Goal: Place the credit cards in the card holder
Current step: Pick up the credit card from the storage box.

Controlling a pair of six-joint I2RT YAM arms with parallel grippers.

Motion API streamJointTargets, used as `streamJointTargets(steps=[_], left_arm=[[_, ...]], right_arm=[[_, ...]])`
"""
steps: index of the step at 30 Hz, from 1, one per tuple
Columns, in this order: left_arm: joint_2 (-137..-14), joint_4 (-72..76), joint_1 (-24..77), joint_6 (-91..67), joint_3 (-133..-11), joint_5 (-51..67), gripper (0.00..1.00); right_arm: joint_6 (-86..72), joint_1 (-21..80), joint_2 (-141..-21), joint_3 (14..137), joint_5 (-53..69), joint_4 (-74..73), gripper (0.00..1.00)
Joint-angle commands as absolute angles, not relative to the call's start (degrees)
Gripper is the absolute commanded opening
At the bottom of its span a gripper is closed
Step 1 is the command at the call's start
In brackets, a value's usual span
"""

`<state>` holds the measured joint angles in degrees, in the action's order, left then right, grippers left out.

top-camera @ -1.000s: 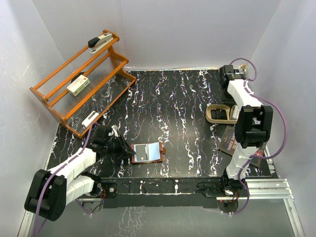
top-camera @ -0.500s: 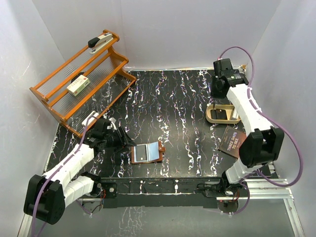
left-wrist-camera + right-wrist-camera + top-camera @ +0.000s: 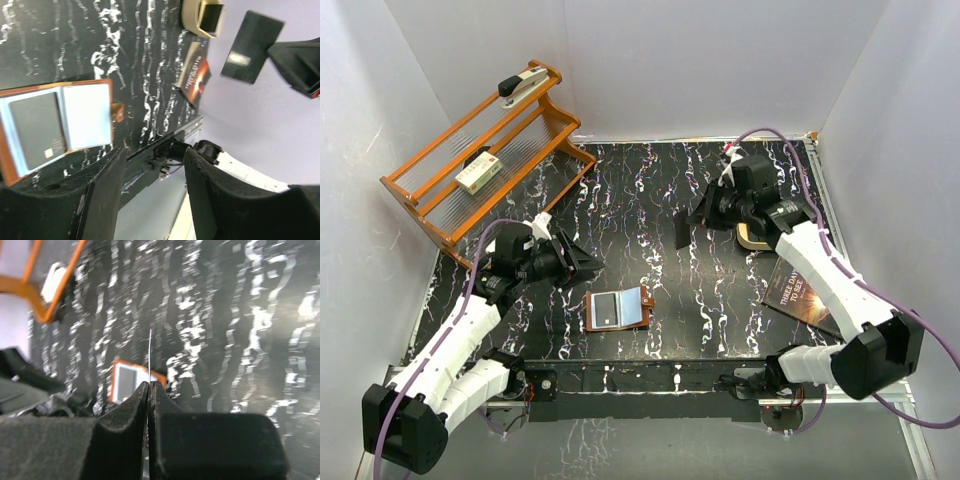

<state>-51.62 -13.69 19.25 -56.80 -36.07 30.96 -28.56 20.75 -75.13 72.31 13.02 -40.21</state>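
Dark plastic credit card point(image 3: 681, 231) is pinched upright in the pressed jaws of the right gripper point(image 3: 149, 387); the open brown leather card holder point(image 3: 618, 308) is laid flat leftward, nearer the left gripper point(image 3: 152, 160), jaws spread.

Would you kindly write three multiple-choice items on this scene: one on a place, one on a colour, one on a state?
1. Where does the card holder lie?
A. on the orange rack
B. on the table, between the arms
C. on the book
2. What colour is the card in the right gripper?
A. dark
B. bright red
C. yellow
3. How is the left gripper?
A. shut on a card
B. shut on the holder
C. open and empty
Answers: 1 B, it lies spread open on the marbled table; 2 A, the left wrist view shows it dark; 3 C, its fingers stand apart, nothing between.
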Motion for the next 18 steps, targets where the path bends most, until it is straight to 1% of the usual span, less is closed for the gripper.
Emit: streamJointTargets(steps=[1, 4, 8, 18], left_arm=[[-49.8, -7.9, 19.4, -62.5, -38.3, 36.8, 0.48], [-49.4, -3.0, 19.4, -65.5, -37.6, 38.6, 0.47], [-49.2, 3.7, 19.4, -69.1, -36.7, 40.5, 0.44], [-50.3, 13.9, 19.4, -74.5, -33.9, 43.1, 0.4]], right_arm=[[-39.8, 24.4, -69.3, 67.3, 24.5, -24.3, 0.0], [-46.1, 26.5, -66.4, 62.5, 28.1, -17.2, 0.0], [-55.0, 29.5, -64.1, 56.4, 30.7, -6.6, 0.0], [-64.4, 35.1, -63.5, 50.7, 30.2, 4.0, 0.0]])
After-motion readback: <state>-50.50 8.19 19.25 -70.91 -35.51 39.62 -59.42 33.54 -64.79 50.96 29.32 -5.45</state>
